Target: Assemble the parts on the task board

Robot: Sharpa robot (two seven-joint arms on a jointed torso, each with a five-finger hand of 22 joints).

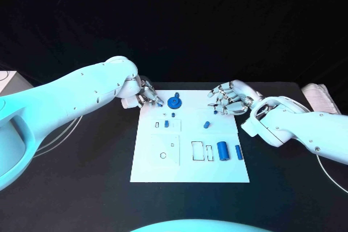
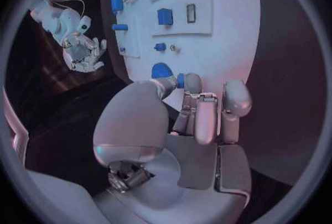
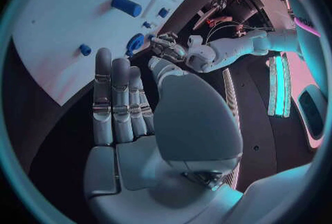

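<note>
The surface (image 1: 80, 191) reads as matt black, soaking up the light. On it, the task board (image 1: 156, 169) looks smooth, white and flat-finished, like plastic sheet. The parts (image 1: 223, 150) show as solid blue plastic, with a soft sheen on the round one (image 1: 174, 102). Both arm shells are glossy white plastic; the left hand (image 1: 147, 94) and the right hand (image 1: 231, 97) gleam like brushed silver metal.

black table (image 1: 87, 191), white task board (image 1: 163, 171) lying flat at its middle, pale object (image 1: 320, 97) at far right edge
</note>
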